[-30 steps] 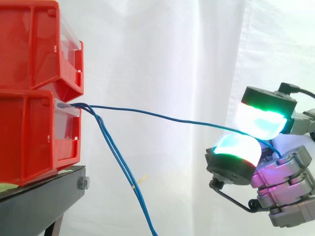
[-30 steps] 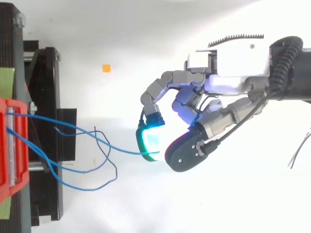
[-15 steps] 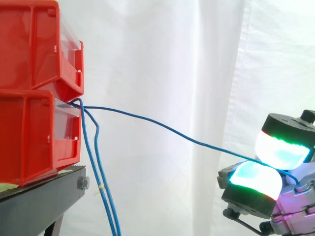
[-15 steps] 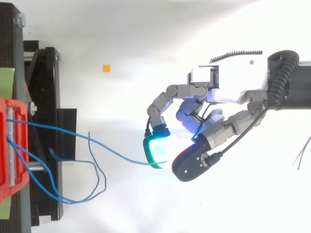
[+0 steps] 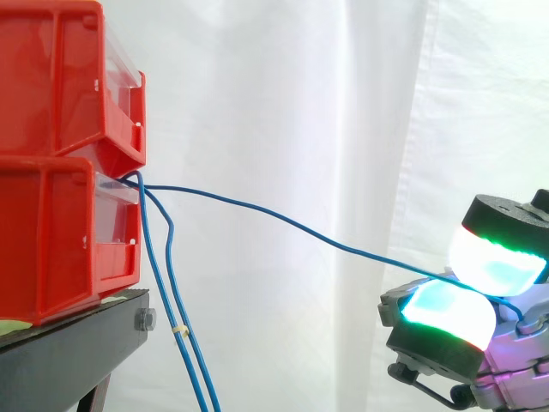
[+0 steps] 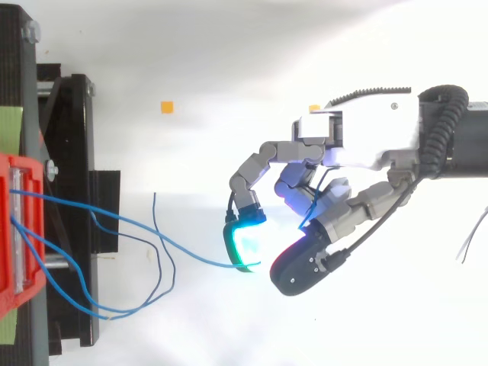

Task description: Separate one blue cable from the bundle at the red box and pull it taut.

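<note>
"Holding anything with that hand, then?"

"Yes. My hand (image 6: 374, 141) sits at the right of the top view. Its thumb and a finger are curled so that their glowing pads (image 5: 496, 262) close on a thin blue cable (image 5: 300, 228). In the side view the pads are at the lower right, green and cyan, one above the other, with the cable nipped between them."

"And where does the cable run?"

"It leaves the front of the lower red plastic bin (image 5: 51, 240) at the left edge. From there it slopes down to the right across the white curtain (image 5: 283, 103) to my pads, in a shallow curve, not quite straight."

"What about the rest of the bundle?"

"Two loose blue cables (image 5: 167, 275) leave the same bin and hang down past the black metal stand (image 5: 69, 356), well apart from mine. An upper red plastic bin (image 5: 51, 86) is stacked on the lower one."
</note>
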Controlling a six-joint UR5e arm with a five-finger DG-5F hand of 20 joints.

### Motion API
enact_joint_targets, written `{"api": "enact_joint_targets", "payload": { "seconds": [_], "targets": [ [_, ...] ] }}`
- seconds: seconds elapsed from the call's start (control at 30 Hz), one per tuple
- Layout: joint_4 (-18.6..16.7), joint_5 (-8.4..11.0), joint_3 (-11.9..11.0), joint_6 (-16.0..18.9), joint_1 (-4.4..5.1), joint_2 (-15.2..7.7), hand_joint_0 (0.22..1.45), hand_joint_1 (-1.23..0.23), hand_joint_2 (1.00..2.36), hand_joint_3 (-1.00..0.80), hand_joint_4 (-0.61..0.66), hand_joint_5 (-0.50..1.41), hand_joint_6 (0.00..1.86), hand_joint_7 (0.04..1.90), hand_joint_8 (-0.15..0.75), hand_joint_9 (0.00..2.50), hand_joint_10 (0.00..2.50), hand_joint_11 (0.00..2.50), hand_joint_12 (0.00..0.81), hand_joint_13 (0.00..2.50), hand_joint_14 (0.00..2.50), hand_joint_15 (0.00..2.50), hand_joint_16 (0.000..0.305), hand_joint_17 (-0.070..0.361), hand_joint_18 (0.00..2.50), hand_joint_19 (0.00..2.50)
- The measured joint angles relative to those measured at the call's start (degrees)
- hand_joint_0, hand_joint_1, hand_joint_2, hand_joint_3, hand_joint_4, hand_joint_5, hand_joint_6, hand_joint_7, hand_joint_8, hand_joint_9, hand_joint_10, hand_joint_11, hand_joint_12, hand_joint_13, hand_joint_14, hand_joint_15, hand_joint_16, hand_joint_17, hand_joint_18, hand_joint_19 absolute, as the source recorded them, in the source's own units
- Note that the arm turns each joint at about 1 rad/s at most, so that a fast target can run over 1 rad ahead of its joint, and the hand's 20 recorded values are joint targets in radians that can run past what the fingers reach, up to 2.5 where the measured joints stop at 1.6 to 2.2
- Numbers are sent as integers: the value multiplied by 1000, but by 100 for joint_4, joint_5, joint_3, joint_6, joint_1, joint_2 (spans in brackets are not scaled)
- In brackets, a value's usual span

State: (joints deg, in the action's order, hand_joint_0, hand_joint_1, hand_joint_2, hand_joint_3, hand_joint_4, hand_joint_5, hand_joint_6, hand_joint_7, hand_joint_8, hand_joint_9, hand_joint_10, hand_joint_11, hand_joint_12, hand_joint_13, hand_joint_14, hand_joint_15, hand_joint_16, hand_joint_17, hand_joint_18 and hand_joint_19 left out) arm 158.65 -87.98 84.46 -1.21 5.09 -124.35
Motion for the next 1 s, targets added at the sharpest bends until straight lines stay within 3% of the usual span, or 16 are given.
{"api": "enact_joint_targets", "payload": {
  "seconds": [1.0],
  "targets": [
    [-1,0,-1,-2,0,-1,650,-772,1026,-30,-67,-160,909,1196,259,891,1615,1356,325,906,1512,1527,26,59,1199,1669]
  ]
}}
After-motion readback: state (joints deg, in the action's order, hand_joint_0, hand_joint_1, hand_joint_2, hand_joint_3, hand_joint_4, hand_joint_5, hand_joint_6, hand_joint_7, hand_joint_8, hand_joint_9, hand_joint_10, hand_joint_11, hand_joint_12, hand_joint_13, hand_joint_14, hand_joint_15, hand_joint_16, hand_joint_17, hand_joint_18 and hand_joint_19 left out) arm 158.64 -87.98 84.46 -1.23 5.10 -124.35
